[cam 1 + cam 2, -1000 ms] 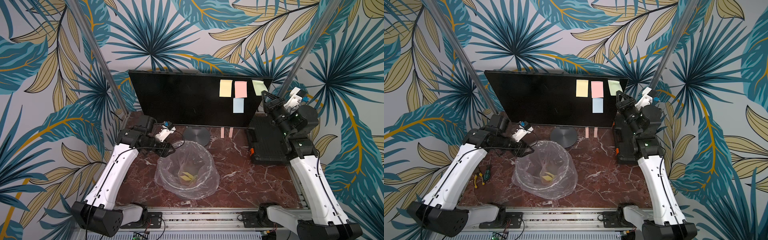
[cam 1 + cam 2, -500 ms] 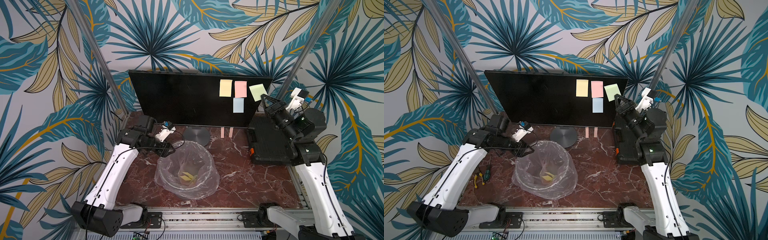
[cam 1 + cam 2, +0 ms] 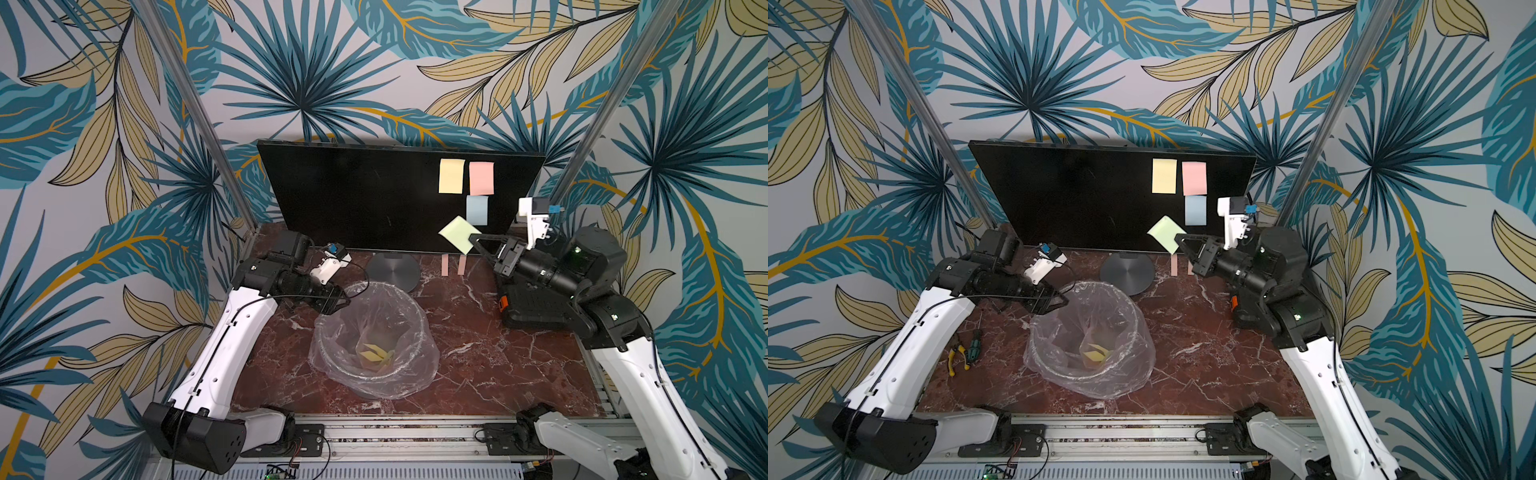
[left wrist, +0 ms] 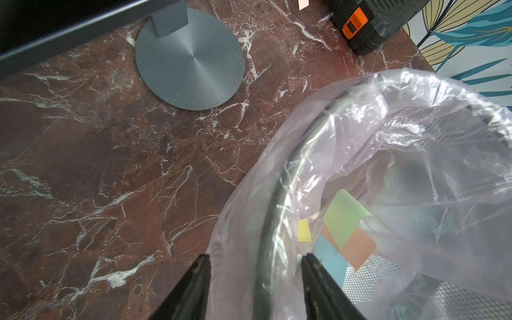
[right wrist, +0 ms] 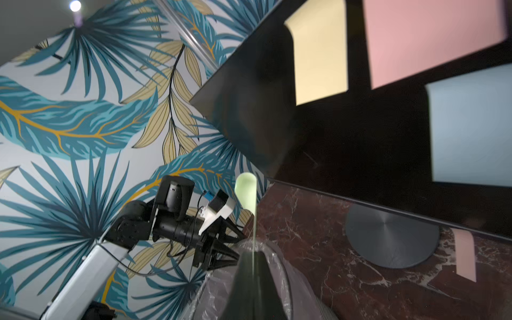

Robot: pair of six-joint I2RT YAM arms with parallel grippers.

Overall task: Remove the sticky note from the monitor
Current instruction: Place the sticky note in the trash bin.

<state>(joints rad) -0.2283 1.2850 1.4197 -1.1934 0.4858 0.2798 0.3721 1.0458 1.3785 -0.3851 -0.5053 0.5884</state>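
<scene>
The green sticky note (image 3: pixel 459 233) (image 3: pixel 1165 233) is off the monitor (image 3: pixel 353 195) (image 3: pixel 1067 191). A second ago it sat on the screen at the top, just right of the pink note (image 3: pixel 481 178). Half a second ago it hung tilted there with the right end effector (image 3: pixel 471 240) (image 3: pixel 1177 239) on its lower corner. Now it is clear of the glass, low in front of the screen, below the blue note (image 3: pixel 476 210) and above the counter (image 3: pixel 478 353).

The right arm has swung down and inward with it, and now reaches across in front of the black case (image 3: pixel 536 307).

The yellow note (image 3: pixel 451 176), the pink one and the blue one remain stuck where they were.

The right end effector is closed tight on one corner of the green note. In the right wrist view the sheet (image 5: pixel 246 191) rises edge-on from between the closed fingertips (image 5: pixel 253 250), its free end curled.

The left end effector (image 3: pixel 338 302) (image 4: pixel 256 277) stays where it was, at the rim of the lined wire bin (image 3: pixel 419 318) (image 4: pixel 277 194). Its jaws are partly open, one finger (image 4: pixel 199 285) outside and one inside, with the rim and plastic liner between them. Whether the pads press the film I cannot tell. Several notes already lie in the bin.
</scene>
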